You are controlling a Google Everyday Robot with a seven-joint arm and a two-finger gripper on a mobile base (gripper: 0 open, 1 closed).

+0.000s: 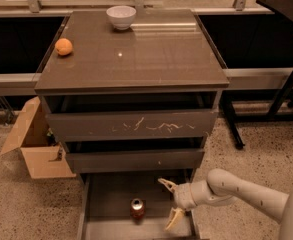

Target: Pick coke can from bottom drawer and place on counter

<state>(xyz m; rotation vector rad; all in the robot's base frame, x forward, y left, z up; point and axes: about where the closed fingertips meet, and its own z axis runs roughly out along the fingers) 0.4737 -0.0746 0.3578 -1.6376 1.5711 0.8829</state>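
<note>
Bottom drawer (106, 196) is pulled out. The coke can (137, 208) stands upright on its floor, roughly mid-width, towards the front. The gripper (164, 204) is coming down over the drawer's right side, just right of the can and not touching it, with its fingers spread apart and nothing held. The arm (241, 189) enters from the lower right. The counter (146, 59) carries an orange (63, 46) at its left edge and a white bowl (121, 17) at the back. A cardboard box (33, 149) sits on the floor left of the cabinet.
</note>
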